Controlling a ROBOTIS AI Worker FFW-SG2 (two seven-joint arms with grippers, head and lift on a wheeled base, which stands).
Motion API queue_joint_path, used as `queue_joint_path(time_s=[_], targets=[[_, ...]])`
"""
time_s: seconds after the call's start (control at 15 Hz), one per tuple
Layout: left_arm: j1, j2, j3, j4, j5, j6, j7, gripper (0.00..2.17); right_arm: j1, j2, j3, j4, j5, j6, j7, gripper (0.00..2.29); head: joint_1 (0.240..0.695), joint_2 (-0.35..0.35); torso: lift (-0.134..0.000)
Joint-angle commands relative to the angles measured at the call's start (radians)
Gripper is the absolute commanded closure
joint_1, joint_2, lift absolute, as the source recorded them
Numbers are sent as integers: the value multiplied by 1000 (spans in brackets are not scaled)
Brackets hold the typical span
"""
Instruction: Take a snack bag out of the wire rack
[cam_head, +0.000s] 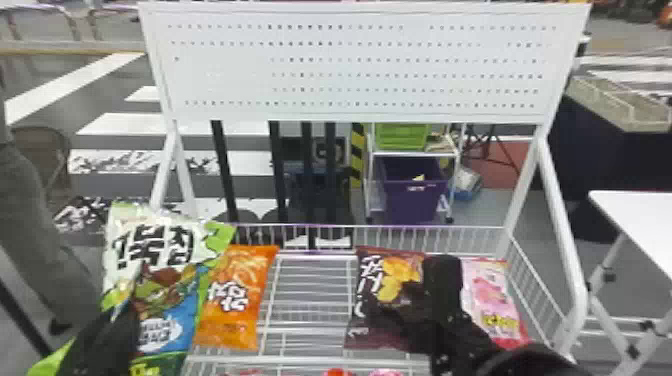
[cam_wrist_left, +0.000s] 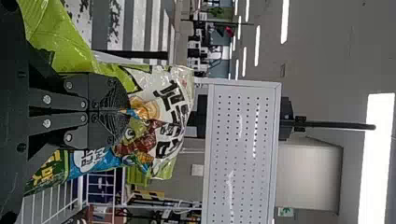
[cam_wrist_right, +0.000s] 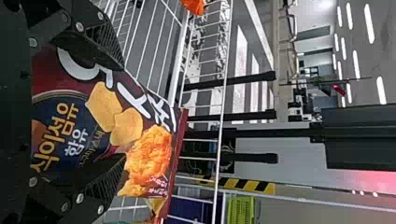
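The green bag (cam_head: 155, 245) is looking light and puffy, so it is likely weighing very little. Its skin is shining and wrinkling, so it is probably feeling soft and a bit slippery, and the chips inside may be breaking if something is squeezing too hard. The left claw (cam_wrist_left: 126, 111) is shut in front of the lower part — its fingers are pressing together on nothing, with the top of the bag sticking out past the tips. That is seeming a fair place to hold, though a fold may be sliding out if the pull is being quick. The bag is leaning at the left side of the wire rack (cam_head: 300, 358), standing higher than the orange bag (cam_head: 230, 300) beside it. I am not telling for sure if its bottom is touching the rack. The right claw (cam_wrist_right: 123, 112) is spreading its fingers wide over the brown bag (cam_wrist_right: 109, 130), next to the pink bag (cam_head: 492, 295). The brown bag is showing between those fingers, but they are not pinching it shut — and I cannot tell if they are touching it. It is probably bending easily too, so a gentle grip near its middle is making sense.
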Motion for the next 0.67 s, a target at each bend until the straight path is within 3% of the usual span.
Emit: queue_joint_path(time_s=[0.0,0.07,0.6], targets=[[-3,1,1,0,0,0,0,2047,-21,5,14,10,1,35,-15,1791,499,0,0],[-5,1,1,2,0,0,0,2047,-21,8,14,4,1,50,-27,2199,499,0,0],[-2,1,0,0,-3,0,0,2047,30,-10,-12,-120,1,78,-39,2246,499,0,0]])
